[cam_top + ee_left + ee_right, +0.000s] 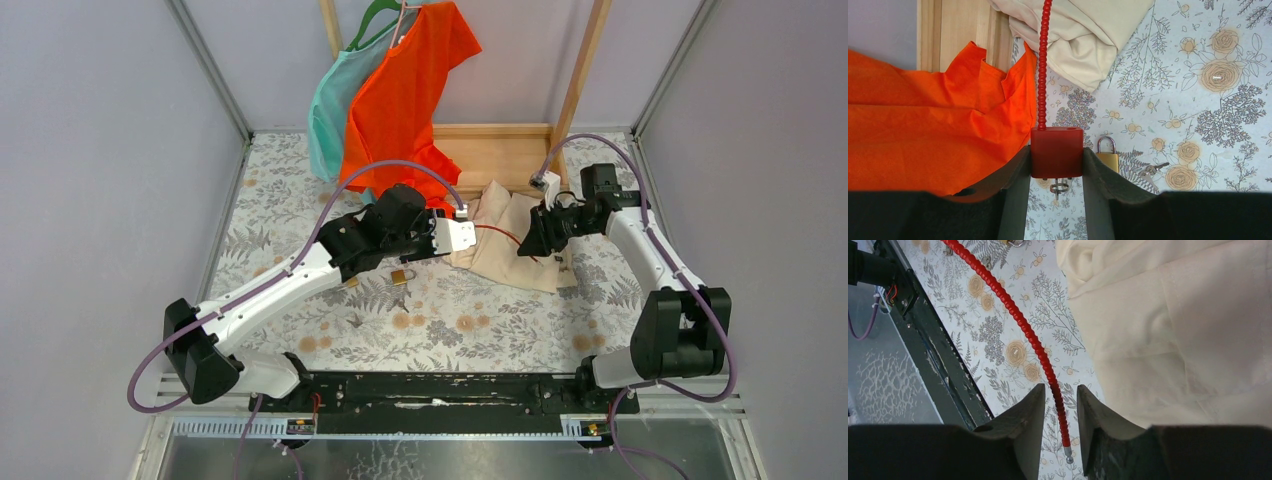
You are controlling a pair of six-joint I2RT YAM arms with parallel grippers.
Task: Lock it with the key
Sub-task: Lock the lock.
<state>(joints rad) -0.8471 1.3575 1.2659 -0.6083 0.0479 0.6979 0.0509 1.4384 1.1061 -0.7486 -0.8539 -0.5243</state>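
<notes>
My left gripper (pixel 1056 156) is shut on a red cable-lock body (pixel 1056 147), pinched by its two sides. A key ring with a key (pixel 1060 188) hangs under the body. The lock's red ribbed cable (pixel 1042 75) runs away from it across the table (pixel 497 233) to my right gripper (pixel 527 243). In the right wrist view the cable (pixel 1013 310) passes between the fingers of the right gripper (pixel 1060 390). These stand narrowly open, with a gap on each side of the cable. The cable's bare metal tip (pixel 1068 459) hangs free.
A brass padlock (pixel 1107 156) and its keys (pixel 1151 171) lie on the floral table beside the left gripper. A beige cloth (pixel 515 245) lies under the right gripper. Orange (pixel 405 90) and teal (pixel 330 100) shirts hang from a wooden rack (pixel 495 150) at the back.
</notes>
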